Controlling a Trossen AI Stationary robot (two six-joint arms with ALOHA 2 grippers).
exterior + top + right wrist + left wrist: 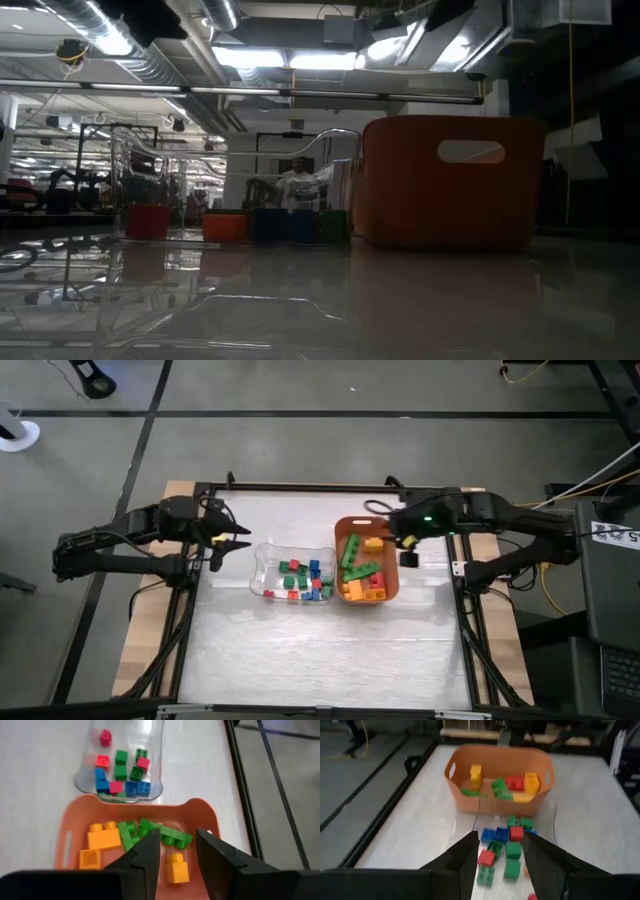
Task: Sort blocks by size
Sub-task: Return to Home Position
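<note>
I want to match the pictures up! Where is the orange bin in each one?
High view: the orange bin sits just right of centre.
Low view: bin at right, handle hole facing the camera.
Left wrist view: bin beyond the left gripper, past the clear tray.
Right wrist view: bin just ahead of the right gripper, before the tray.
Shared landmark: the clear tray beside it.
</note>
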